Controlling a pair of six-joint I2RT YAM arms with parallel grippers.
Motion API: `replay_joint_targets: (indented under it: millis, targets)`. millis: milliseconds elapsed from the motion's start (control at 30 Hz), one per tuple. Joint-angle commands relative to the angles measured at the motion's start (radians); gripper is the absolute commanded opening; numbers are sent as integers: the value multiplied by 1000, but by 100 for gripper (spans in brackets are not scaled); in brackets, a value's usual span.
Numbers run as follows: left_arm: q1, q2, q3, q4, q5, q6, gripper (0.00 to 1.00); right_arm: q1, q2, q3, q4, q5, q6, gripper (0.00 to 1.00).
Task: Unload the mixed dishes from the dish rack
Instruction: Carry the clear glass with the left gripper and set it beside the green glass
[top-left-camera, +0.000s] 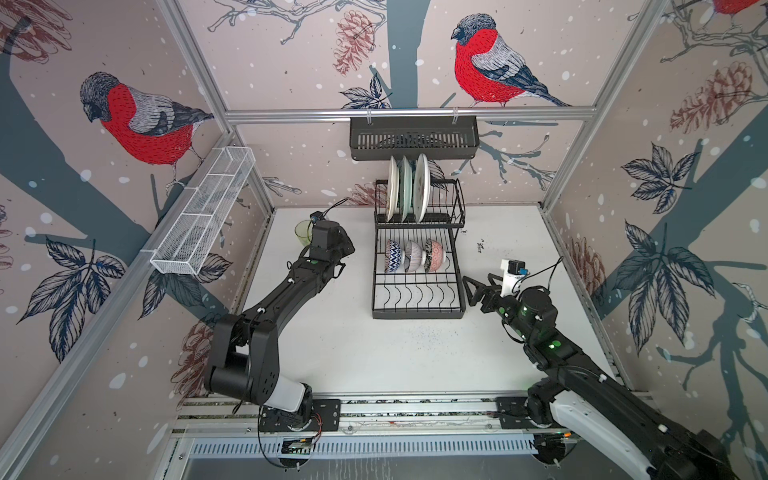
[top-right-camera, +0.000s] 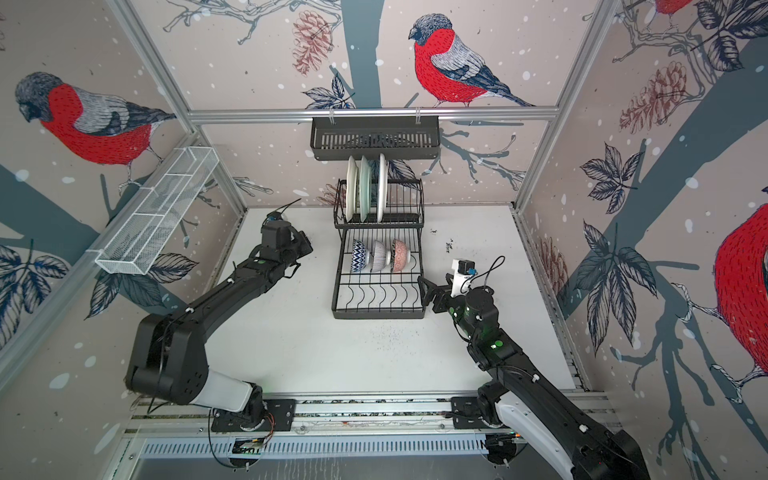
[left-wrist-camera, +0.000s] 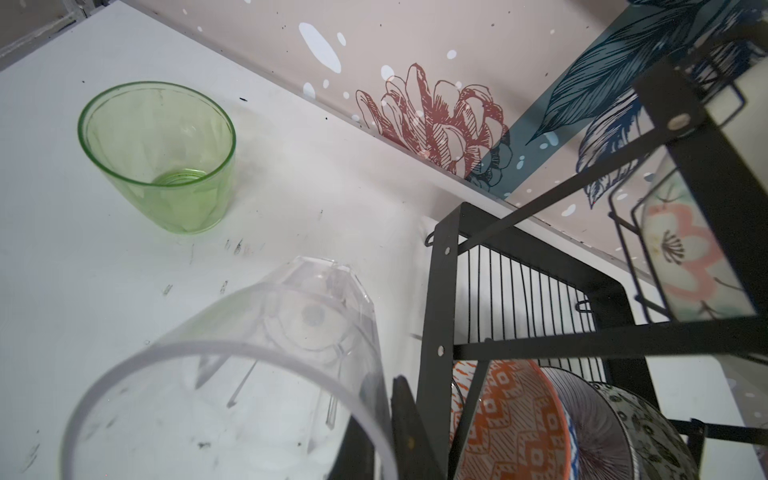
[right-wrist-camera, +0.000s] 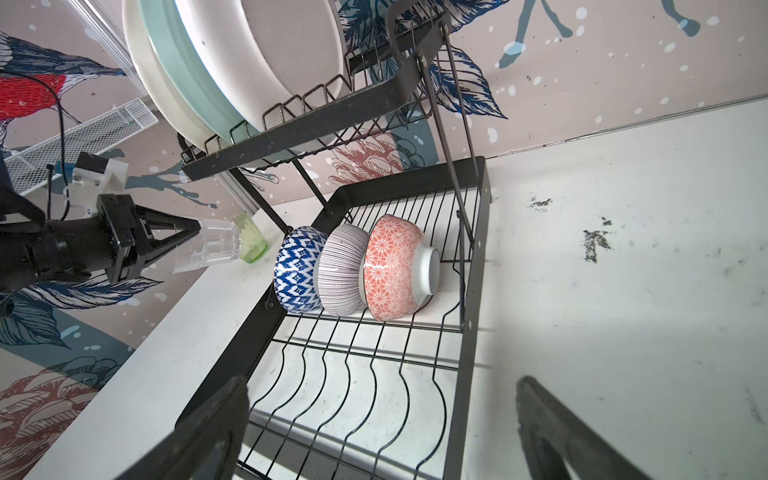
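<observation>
tumbler (top-left-camera: 302, 234), green, half behind left arm (top-left-camera: 282, 296)

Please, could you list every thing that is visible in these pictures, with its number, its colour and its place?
table: 1, white, floor of the cell
rack: 1, black wire, two tiers, at the back middle of the table
plates: 3, white, mint, white, upright in the rack's upper tier
bowls: 3, blue, grey-striped, orange-pink, on their sides in the lower tier
green tumbler: 1, green, upright on the table, left of the rack
clear tumbler: 1, clear, held tilted near the green tumbler
black basket: 1, black, on the back rail
white basket: 1, white mesh, on the left wall rail
left gripper: black, shut on the clear tumbler
right gripper: black, open, right of the lower tier
</observation>
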Motion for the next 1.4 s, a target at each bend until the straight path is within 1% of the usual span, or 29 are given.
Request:
replay_joint_targets:
  millis: [0,133,333,400,500,1000,1167,1367]
  targets:
    - [0,62,76,-45,-43,61,0,-6,-1,-3,14,-18,0,99]
    - [0,149,177,-119,-59,68,0,-11,-6,-3,6,-20,-3,100]
    - [0,271,339,-245,-53,92,0,-14,-10,-9,7,-18,-7,99]
    - [-1,308,386,-283,-70,103,0,-15,-9,-11,6,-15,-7,99]
    - [-1,355,449,-334,-104,115,0,-16,-9,-12,5,-10,-7,99]
    - [-1,591,819,-558,-135,187,0,-34,-9,-17,-1,-6,6,100]
    - [-1,666,899,-627,-138,196,0,-43,-11,-20,-6,-6,10,99]
    - [-1,703,935,-647,-126,213,0,-53,-6,-27,5,-13,17,100]
